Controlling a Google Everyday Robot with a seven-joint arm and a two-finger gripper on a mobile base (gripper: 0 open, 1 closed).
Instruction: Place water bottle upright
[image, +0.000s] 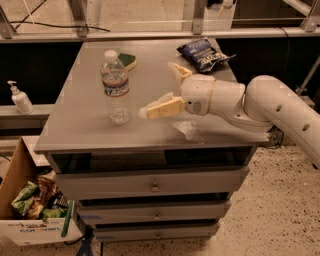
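Clear ribbed water bottle (116, 87) stands upright on the grey cabinet top (80, 131). Just beside it the gripper (159, 88) hovers, fingers (162, 106) spread wide, gripping nothing.

Warm, yellowish light falls from above; overall level moderately dim. The grey tabletop (75, 125) carries a pale glare patch just below the gripper (157, 89), which sits at frame centre, fingers spread apart, their cream surfaces brightly lit. The water bottle (116, 87), left of centre, shows small highlights on its clear ribs and casts only a faint shadow. Deep shadow fills the upper left and upper right of the frame and the gap beneath the tabletop's overhang. Fine detail is soft throughout.
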